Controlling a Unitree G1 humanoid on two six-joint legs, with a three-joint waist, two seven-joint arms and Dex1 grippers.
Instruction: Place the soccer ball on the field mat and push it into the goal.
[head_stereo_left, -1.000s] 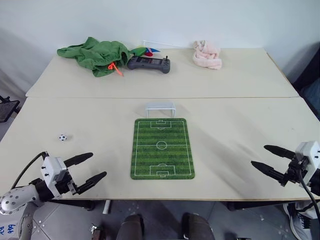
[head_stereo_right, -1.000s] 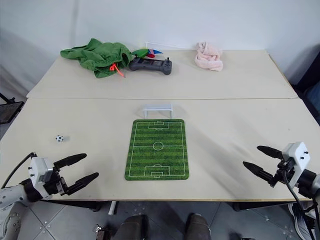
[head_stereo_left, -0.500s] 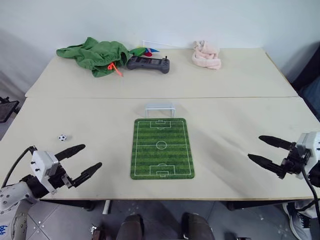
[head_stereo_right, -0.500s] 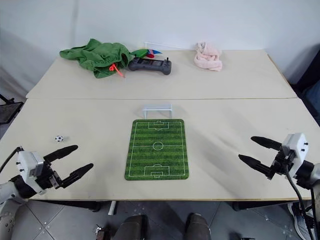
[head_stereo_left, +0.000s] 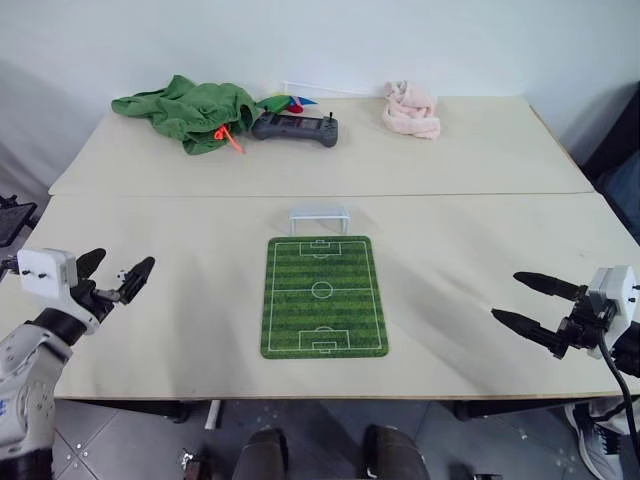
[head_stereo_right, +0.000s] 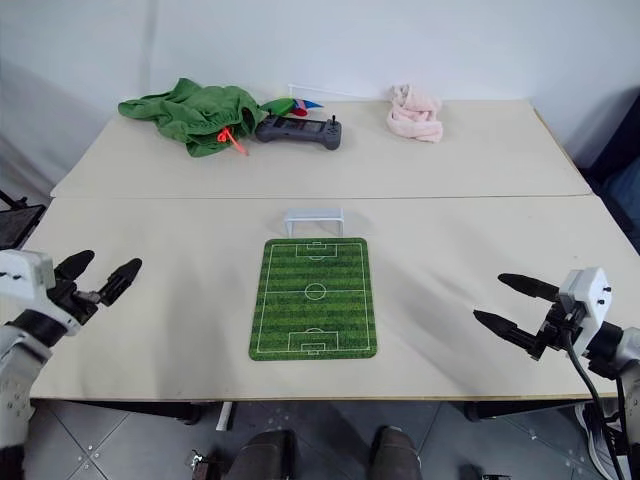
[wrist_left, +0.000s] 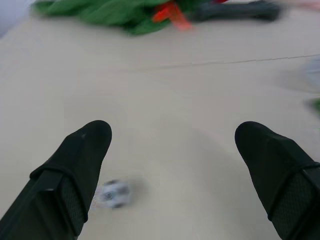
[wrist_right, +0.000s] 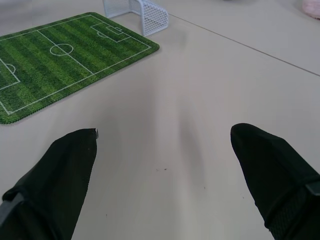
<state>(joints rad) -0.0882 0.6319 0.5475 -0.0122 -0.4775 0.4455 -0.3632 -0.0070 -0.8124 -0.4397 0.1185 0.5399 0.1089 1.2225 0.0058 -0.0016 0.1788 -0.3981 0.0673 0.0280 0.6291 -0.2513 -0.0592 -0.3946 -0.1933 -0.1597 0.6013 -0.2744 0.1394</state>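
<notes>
Now that I've swung the left gripper (wrist_left: 172, 150) out away from the field mat (head_stereo_left: 323, 296) and leveled it, it's closing in on the soccer ball (wrist_left: 114, 193), which a second ago lay clear of it, further up the counter (head_stereo_left: 450, 240). Jaws are wide open with nothing in them; the wrist view puts the ball on the counter just beside the inner face of one finger (wrist_left: 75, 170), inside the gap but off-centre. Ball is well off the mat's left edge, not picked up yet. Goal (head_stereo_left: 319, 218) stands at the mat's far end, touching or nearly. Right gripper (head_stereo_left: 535, 305) has barely moved, hanging off the mat's right side, jaws open and empty. My read: still approaching. Next I'd centre the ball between the fingers before closing, since it's small and could roll away if nudged.
</notes>
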